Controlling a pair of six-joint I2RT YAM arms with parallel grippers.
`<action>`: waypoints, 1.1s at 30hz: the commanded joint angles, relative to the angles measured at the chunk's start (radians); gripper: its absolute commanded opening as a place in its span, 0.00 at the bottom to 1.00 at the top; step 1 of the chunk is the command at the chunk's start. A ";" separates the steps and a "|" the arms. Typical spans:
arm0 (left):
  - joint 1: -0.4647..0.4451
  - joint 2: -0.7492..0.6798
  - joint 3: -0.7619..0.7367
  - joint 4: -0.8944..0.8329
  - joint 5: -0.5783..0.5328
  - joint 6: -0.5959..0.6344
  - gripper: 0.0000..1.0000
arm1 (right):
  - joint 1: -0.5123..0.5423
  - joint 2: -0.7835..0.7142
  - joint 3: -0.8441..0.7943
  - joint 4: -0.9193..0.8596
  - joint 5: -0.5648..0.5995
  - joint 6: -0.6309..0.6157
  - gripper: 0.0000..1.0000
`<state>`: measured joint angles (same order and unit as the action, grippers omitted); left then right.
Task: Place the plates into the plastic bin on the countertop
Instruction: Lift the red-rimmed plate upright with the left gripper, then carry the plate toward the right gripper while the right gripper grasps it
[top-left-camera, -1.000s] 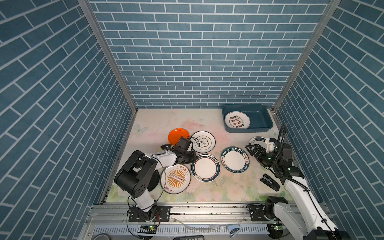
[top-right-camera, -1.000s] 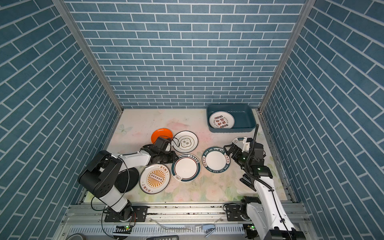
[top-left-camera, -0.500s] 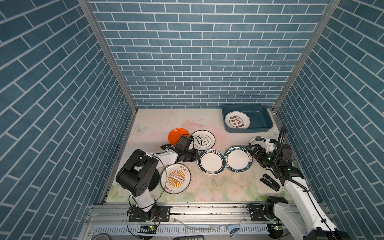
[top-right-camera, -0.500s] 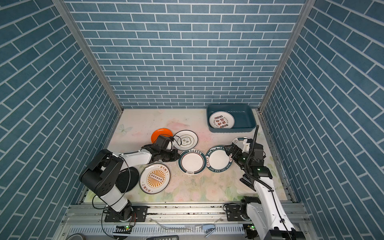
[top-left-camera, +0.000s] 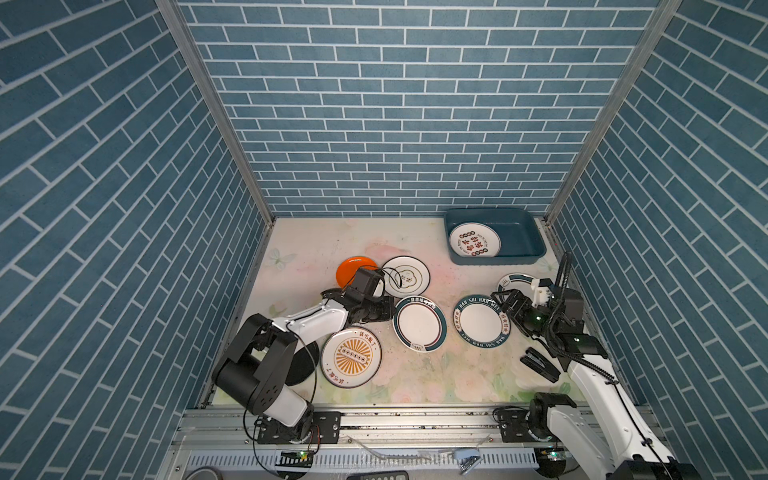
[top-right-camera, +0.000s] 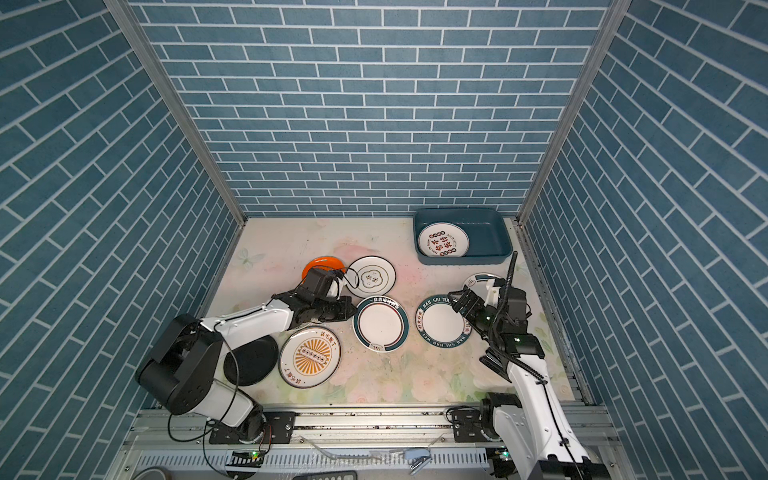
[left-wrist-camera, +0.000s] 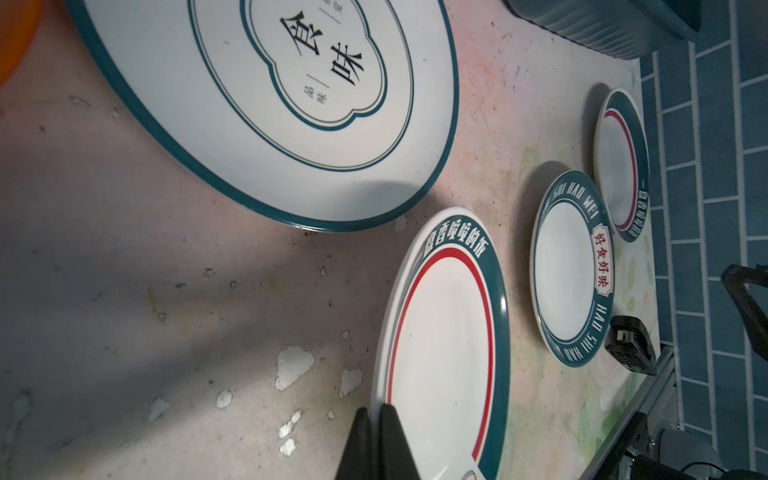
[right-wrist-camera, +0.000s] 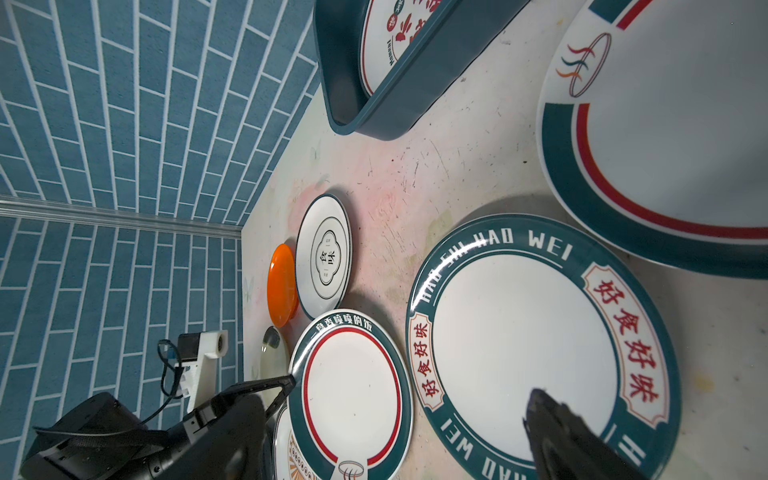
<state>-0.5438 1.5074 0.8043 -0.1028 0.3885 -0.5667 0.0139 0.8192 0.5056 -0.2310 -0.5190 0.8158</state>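
Over the last second the left gripper (left-wrist-camera: 375, 411) had slid the red-ringed plate (top-left-camera: 419, 324) away from the sunburst plate (top-left-camera: 351, 361) toward the middle of the countertop (top-left-camera: 415, 378), then brought its fingers together on that plate's near rim. In the left wrist view the two black tips stood pressed either side of the white edge, which looked slightly raised off the surface. Half a second earlier this plate had been touching the HAO WEI plate (top-left-camera: 482, 322); now a narrow strip of countertop showed between them, and the HAO WEI plate lay a little further to the right than before. For the task this read as a pick just secured: one plate was pinched and ready to be lifted, though it was still well apart from the plastic bin (top-left-camera: 521, 239). The bin sat in the far right corner with only one lettered plate (top-left-camera: 473, 245) lying in its left end as both top views showed it. The other plates remained out on the countertop. The left arm lay stretched low and nearly flat over the surface, its elbow covering part of the black plate (top-left-camera: 301, 365), wrist turned so the fingers met the rim edge-on. The right gripper (top-left-camera: 508, 308) had hardly shifted: it hung with fingers spread wide at the right edge of the HAO WEI plate, holding nothing, with the stapler (top-left-camera: 540, 368) lying just beside its forearm
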 joint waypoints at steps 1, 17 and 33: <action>0.001 -0.067 0.003 -0.063 -0.003 -0.005 0.00 | -0.001 -0.009 -0.013 0.014 -0.002 0.028 0.97; 0.002 -0.226 0.117 -0.209 -0.079 0.040 0.00 | 0.007 0.065 -0.011 0.126 -0.061 0.061 0.99; 0.005 -0.158 0.284 -0.232 -0.078 0.037 0.00 | 0.082 0.265 0.116 0.281 -0.104 0.085 0.99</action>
<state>-0.5423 1.3380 1.0546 -0.3618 0.2932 -0.5144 0.0776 1.0641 0.5663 -0.0162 -0.6079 0.8680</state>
